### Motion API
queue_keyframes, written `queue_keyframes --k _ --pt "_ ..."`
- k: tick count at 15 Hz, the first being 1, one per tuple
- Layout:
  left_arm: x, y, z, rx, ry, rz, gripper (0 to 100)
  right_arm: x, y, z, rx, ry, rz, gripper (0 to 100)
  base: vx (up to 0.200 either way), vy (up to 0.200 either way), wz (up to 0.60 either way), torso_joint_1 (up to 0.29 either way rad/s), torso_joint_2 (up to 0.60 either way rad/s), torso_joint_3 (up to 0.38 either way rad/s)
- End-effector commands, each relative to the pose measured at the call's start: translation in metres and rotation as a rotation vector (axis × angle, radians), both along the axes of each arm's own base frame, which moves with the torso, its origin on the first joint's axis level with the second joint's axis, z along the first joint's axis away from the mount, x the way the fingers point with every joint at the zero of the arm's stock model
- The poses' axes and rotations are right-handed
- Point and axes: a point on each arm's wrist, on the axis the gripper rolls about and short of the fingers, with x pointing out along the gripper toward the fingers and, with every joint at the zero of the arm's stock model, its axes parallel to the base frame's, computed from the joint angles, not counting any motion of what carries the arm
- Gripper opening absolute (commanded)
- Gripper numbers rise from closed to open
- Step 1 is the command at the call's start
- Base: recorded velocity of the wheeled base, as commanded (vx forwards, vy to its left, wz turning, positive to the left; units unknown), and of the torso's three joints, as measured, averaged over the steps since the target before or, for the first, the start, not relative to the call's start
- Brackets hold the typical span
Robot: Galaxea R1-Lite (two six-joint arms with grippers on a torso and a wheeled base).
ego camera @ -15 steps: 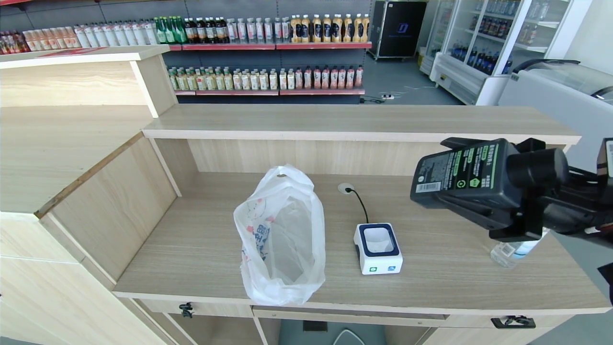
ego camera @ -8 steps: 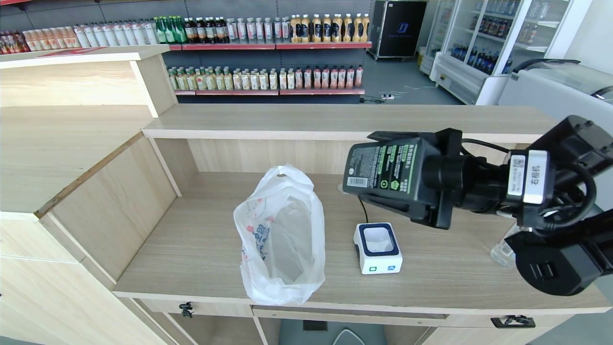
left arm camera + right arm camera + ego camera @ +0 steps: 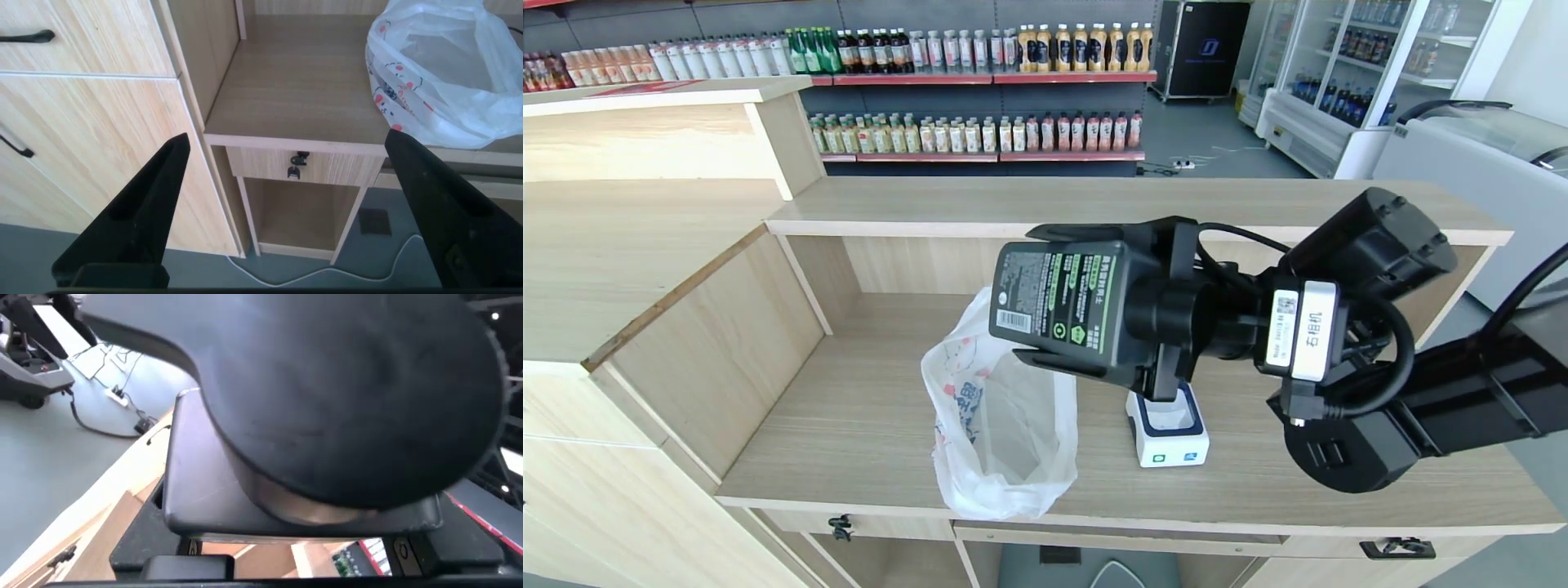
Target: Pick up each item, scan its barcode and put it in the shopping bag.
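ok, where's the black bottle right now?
Head view: the black bottle is mid-air near centre, clamped in the right gripper, above the scanner and just right of the shopping bag on the counter.

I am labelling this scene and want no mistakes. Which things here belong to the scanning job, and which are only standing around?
Job in hand:
black bottle, held in the right gripper
scanner
bag

Just standing around:
drink shelves
fridge
freezer
drawer key

wooden counter [image 3: 849,408] | bottle shelves [image 3: 980,135] behind | glass coolers [image 3: 1347,65] far right
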Motion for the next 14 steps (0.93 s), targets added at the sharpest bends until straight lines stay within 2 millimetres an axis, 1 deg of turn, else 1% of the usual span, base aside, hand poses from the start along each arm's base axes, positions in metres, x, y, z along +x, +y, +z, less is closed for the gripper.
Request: queue_keyframes --k 1,5,7,11,14 --pt "0.0 0.0 0.0 -0.001 0.0 0.001 100 -0.011 0.011 0.004 0.012 -0.023 0.039 0 0.0 0.0 0.0 0.0 0.0 0.0" --pt "0.0 0.0 0.0 0.001 0.0 0.001 100 -0.023 0.027 0.005 0.027 -0.044 0.087 0 0.0 0.0 0.0 0.0 0.0 0.0" --pt "0.0 0.0 0.0 0.001 0.0 0.001 100 -0.028 0.032 0.013 0.049 -0.069 0.103 0 0.0 0.0 0.0 0.0 0.0 0.0" --pt "0.0 0.0 0.0 -0.001 -0.001 0.001 100 -0.033 0.032 0.026 0.082 -0.109 0.112 0 0.0 0.0 0.0 0.0 0.0 0.0" --pt "0.0 0.0 0.0 -0.001 -0.001 0.001 100 -0.038 0.032 0.029 0.094 -0.131 0.119 0 0.0 0.0 0.0 0.0 0.0 0.0"
